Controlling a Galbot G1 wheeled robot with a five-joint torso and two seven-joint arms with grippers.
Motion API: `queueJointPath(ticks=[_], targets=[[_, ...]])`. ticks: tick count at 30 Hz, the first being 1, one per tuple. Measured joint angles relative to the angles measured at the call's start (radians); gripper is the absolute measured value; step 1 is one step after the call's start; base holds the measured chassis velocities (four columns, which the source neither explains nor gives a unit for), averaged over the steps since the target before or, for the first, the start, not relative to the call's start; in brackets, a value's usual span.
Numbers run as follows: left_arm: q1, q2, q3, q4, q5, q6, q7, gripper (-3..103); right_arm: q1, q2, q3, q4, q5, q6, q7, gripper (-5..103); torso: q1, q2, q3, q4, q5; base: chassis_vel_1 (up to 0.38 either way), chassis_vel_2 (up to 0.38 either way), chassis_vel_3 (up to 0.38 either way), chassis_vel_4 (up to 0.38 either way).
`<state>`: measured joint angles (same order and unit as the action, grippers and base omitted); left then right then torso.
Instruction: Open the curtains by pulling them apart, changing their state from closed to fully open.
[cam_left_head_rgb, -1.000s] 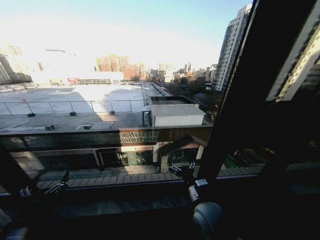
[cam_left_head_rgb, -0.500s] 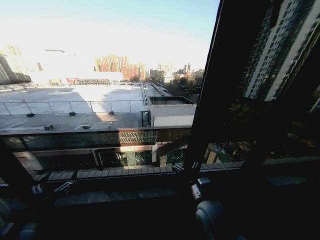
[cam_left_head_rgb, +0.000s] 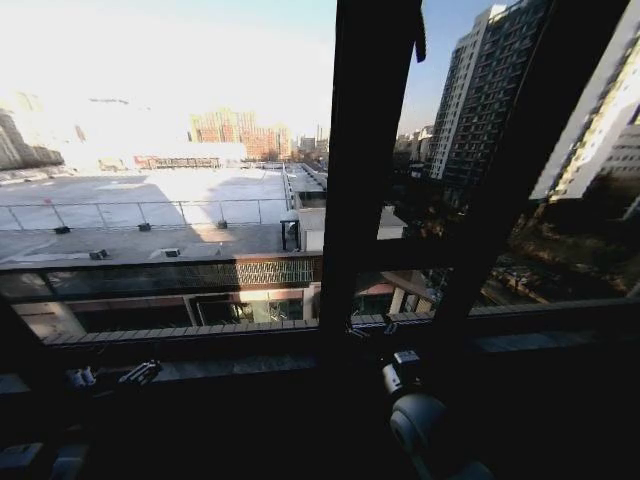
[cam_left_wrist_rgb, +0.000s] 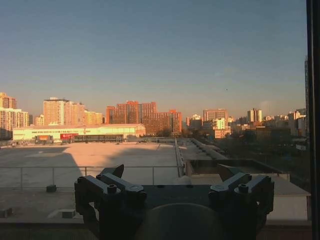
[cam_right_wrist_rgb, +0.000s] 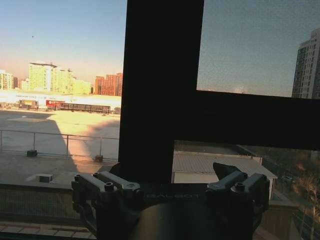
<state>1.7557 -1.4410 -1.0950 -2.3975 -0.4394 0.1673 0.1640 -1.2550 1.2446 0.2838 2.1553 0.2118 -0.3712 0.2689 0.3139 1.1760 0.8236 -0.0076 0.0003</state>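
1. Left gripper (cam_left_head_rgb: 140, 372) low at the left, just over the dark sill (cam_left_head_rgb: 250, 370); fingers (cam_left_wrist_rgb: 112, 189) spread wide in the left wrist view, nothing between them.
2. Right gripper (cam_left_head_rgb: 368, 325) near the middle, close before the dark window post (cam_left_head_rgb: 360, 160); fingers (cam_right_wrist_rgb: 235, 187) also spread apart, gripping nothing, with the post right behind them in the right wrist view.
3. Curtains: cannot tell where they hang. Open glass on the left with the roofs and the sky in plain view.
4. A fine woven grain over the upper pane (cam_right_wrist_rgb: 250, 45) beside the post in the right wrist view; cannot tell whether curtain fabric or a screen.
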Motion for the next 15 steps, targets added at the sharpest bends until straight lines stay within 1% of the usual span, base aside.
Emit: queueJointPath(ticks=[11,15], targets=[[-0.002,0.001,0.003,0.004,0.002,-0.002,-0.001,100,-0.011,-0.004,0.027,0.004,0.002,0.002,0.000,100,0.000,0.000,0.000,-0.0001,-0.0001,-0.070,-0.391,0.063,0.386],[0.003,0.001,0.001,0.004,0.001,-0.012,-0.001,100,-0.011,-0.001,0.026,0.008,0.002,0.002,0.001,100,0.000,0.000,0.000,-0.0001,-0.0001,-0.073,-0.383,0.054,0.374]])
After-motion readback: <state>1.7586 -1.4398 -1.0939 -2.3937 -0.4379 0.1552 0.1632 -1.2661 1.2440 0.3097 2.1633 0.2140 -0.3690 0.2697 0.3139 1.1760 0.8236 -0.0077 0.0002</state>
